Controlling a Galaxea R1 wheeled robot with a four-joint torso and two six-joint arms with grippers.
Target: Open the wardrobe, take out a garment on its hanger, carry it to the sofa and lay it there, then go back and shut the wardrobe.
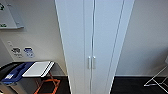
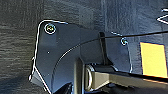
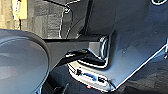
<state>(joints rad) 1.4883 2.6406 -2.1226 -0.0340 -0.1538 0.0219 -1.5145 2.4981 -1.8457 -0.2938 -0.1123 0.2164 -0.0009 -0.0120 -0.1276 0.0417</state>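
Wardrobe (image 1: pixel 93 42) stands dead centre in the head view, directly ahead of the robot, tall and narrow, white. Both panelled doors are shut; the seam between them runs vertically through the middle. The pair of slim silver handles (image 1: pixel 91 62) sits low on the doors, one on each side of the seam, long axis vertical, close together.

Garment and sofa: presumably the garment is behind the closed doors; I cannot confirm it. First step of the task (opening) is not yet done, by my reading.

Key relation: the handles lie straight ahead on the robot's centre line, so neither arm looks clearly nearer. The handle left of the seam would fall to the left arm, the one right of it to the right arm. Both wrist views look down at dark floor, which suggests the arms hang low, well apart from the handles. Fingers on either arm: cannot tell whether open or closed.

Surface and room: the floor at the wardrobe's foot is dark carpet (image 1: pixel 130 85); the wall behind is plain and pale. Left of the wardrobe, a blue bin (image 1: pixel 15 73) with a white board (image 1: pixel 37 68) beside it, over an orange frame (image 1: pixel 48 85). Small notices (image 1: pixel 23 52) on the wall above them. Right of the wardrobe, low down, a pale wire rack (image 1: pixel 157 78). The left wrist view shows a yellow patch (image 2: pixel 153 59) on the floor.
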